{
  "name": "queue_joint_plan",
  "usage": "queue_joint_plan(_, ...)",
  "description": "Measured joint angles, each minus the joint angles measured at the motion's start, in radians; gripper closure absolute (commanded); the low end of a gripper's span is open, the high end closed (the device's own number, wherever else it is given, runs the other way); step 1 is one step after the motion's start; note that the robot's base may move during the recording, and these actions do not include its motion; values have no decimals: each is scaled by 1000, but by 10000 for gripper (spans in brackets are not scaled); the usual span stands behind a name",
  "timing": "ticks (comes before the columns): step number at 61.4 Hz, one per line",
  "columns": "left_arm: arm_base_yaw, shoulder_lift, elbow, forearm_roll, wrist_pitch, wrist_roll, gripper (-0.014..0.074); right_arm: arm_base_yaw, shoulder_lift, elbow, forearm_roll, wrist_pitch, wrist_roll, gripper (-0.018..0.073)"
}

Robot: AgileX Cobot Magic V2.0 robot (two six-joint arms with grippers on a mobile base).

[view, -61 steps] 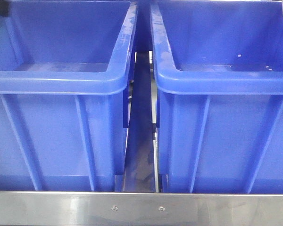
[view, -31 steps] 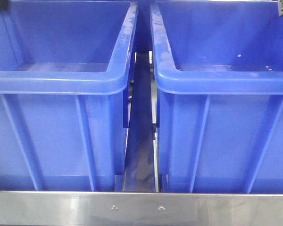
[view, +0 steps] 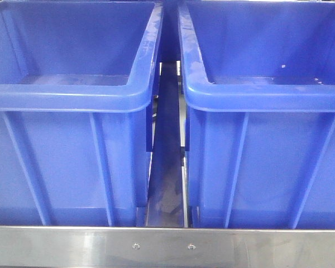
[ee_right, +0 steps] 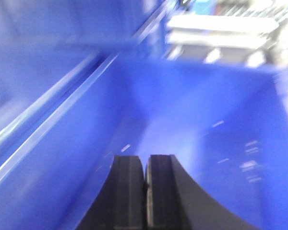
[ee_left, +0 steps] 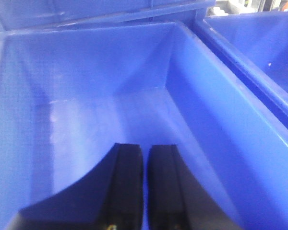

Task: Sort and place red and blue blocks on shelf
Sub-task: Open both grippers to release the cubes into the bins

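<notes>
Neither the red nor the blue block shows in any view. The shelf's flat steel front bar (view: 72, 245), with two small screws, runs along the bottom of the front view. My left gripper (ee_left: 145, 146) hangs over the inside of the left blue bin (ee_left: 101, 110); its black fingers are shut with only a thin slit between them and nothing held. Above the inside of the right blue bin (ee_right: 197, 120), my right gripper (ee_right: 145, 157) is shut with its fingers pressed together, empty. Neither gripper appears in the front view.
Two large blue plastic bins, left (view: 72, 100) and right (view: 268, 97), stand side by side on the shelf, and what shows of their insides holds nothing. A narrow gap with a steel rail (view: 166, 195) runs between them. The right wrist view is motion-blurred.
Dark gripper parts at the top left and top right corners of the front view have shrunk and then left the frame. The bins have not moved.
</notes>
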Motion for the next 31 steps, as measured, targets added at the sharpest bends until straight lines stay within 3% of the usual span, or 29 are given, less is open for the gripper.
queue_joint_plan(9, 25, -81, 0, 0, 35, -2, 468, -80, -95, 0, 0, 79, 0, 504)
queue_joint_plan(17, 106, -149, 2, -2, 46, -3, 468, -149, -193, 0, 0, 137, 0, 504)
queue_joint_plan(31, 218, -276, 65, -47, 36, -6, 470, -172, -311, 28, 0, 151, 0, 504)
